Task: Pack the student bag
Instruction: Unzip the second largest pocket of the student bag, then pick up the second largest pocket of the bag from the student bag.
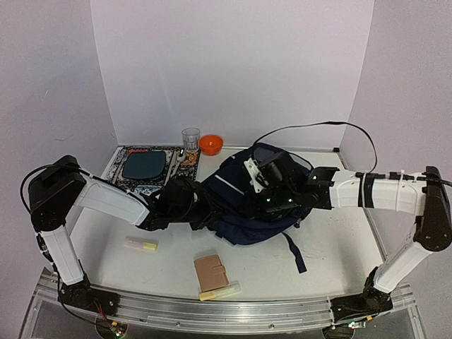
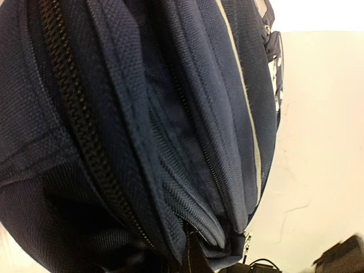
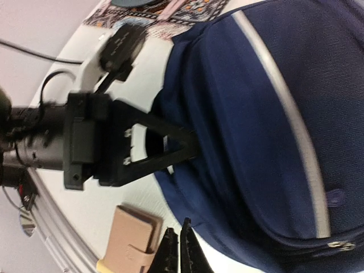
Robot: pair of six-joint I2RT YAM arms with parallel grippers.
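**1. Bag.** Bag (image 1: 240, 224) lies at table (image 1: 332, 247) centre, slightly R of middle, flat on its side. 1 dark strap trails toward near edge. L wrist cam: navy fabric (image 2: 142, 142) fills the view, 2+ zip lines running lengthwise. R wrist cam: white stripe runs across the bag panel (image 3: 256, 114).

**2. L gripper.** L gripper (image 1: 203, 205) sits at the bag's L edge. Jaws closed. In R wrist cam the tips (image 3: 193, 149) meet on a fabric fold and appear to pinch it.

**3. R gripper.** R gripper (image 1: 267, 194) hangs over the bag's top, approx. mid-bag. Fingers (image 3: 170, 250) closed together, nothing between them; no hold on the bag seen.

**4. Near items.**
- Tan wallet (image 1: 211, 272): in front of bag, apart from it.
- Yellow marker (image 1: 220, 291): just beside wallet's near edge.
- 2nd marker (image 1: 141, 245): L of wallet, well apart.

**5. Far items.**
- Patterned mat (image 1: 134, 180): far-L, dark teal pad (image 1: 145, 165) on it.
- Clear cup (image 1: 191, 138) and orange bowl (image 1: 210, 145): side by side behind the bag.
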